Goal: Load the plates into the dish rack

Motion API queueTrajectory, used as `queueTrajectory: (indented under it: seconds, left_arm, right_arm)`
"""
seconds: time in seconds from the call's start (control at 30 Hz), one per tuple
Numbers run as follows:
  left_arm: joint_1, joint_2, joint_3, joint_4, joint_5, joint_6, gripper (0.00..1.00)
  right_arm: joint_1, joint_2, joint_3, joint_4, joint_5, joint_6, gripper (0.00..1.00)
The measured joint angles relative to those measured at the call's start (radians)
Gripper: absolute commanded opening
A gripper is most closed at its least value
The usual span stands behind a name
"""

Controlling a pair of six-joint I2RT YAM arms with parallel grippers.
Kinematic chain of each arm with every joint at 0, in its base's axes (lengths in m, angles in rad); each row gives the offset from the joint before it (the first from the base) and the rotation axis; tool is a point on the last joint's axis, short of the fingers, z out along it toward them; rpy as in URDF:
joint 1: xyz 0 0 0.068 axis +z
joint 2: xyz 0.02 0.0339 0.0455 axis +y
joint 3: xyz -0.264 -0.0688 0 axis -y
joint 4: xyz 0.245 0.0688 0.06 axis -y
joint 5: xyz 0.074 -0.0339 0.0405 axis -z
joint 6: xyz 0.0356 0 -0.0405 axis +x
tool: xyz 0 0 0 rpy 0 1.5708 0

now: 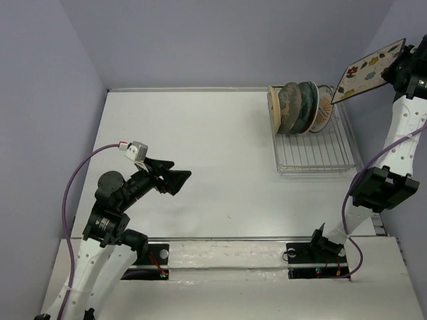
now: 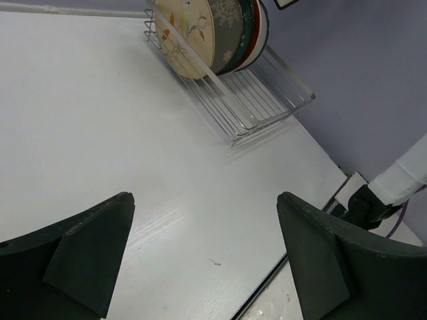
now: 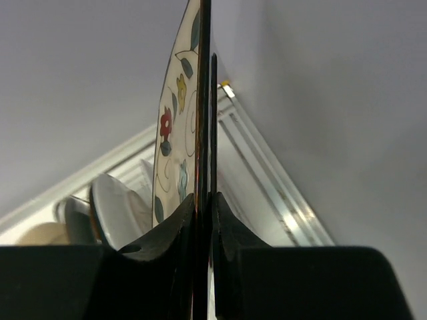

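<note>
1. Right gripper [image 1: 399, 63] is clamping the rim of the square floral plate [image 1: 368, 70], with its fingers [image 3: 230, 227] pinched together on the edge. It is holding the plate tilted in the air, touching nothing else.
2. Dish rack [image 1: 313, 157] is sitting below the right gripper, out on the side the plate is sticking toward. Five round plates [image 1: 300, 107] are standing on edge, packed at the rack end nearest this gripper.
3. Free room is looking narrow: a thin gap between the orange-sunburst plate [image 1: 325, 107] and the rack's side wire, almost under the held plate. A wider bare stretch of prongs is lying farther from the gripper, toward the arm bases.
4. Left gripper [image 1: 175, 179] is hovering over the table [image 1: 200, 133], jaws wide apart and nothing between them. The rack is well ahead of it, so it is not helping here.
5. Judging the step as carrying and lining up; this looks like the last plate going in.
6. Doing it well:
   - rolling the wrist so the plate is standing upright and parallel to the round plates;
   - lowering slowly so the bottom edge is dropping between two prongs, not onto one;
   - watching the square corners, which are likely to be snagging wires or bumping the sunburst plate;
   - letting go only once the plate is resting in the rack.
</note>
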Motion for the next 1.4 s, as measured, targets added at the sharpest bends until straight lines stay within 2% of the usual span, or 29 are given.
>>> queueTrajectory:
  seconds: [0.13, 0.43, 1.0, 1.27, 1.4]
  left_arm:
    - [-0.027, 0.000, 0.000, -0.008, -0.010, 0.001, 0.99]
    - [-0.043, 0.000, 0.000, -0.021, -0.023, 0.002, 0.99]
    - [-0.043, 0.032, 0.000, -0.022, -0.024, 0.002, 0.99]
    - [-0.045, 0.037, 0.000, -0.023, -0.024, 0.002, 0.99]
    - [-0.045, 0.042, 0.000, -0.023, -0.024, 0.002, 0.99]
  right_arm:
    - [0.004, 0.008, -0.004, -0.052, 0.074, -0.129, 0.07]
    - [-0.005, 0.009, -0.004, -0.048, 0.140, -0.277, 0.07]
    - [-0.005, 0.082, -0.038, -0.003, -0.126, -0.447, 0.07]
    - [0.013, 0.132, -0.055, 0.012, -0.174, -0.486, 0.07]
    - [0.042, 0.148, -0.055, 0.018, -0.150, -0.505, 0.07]
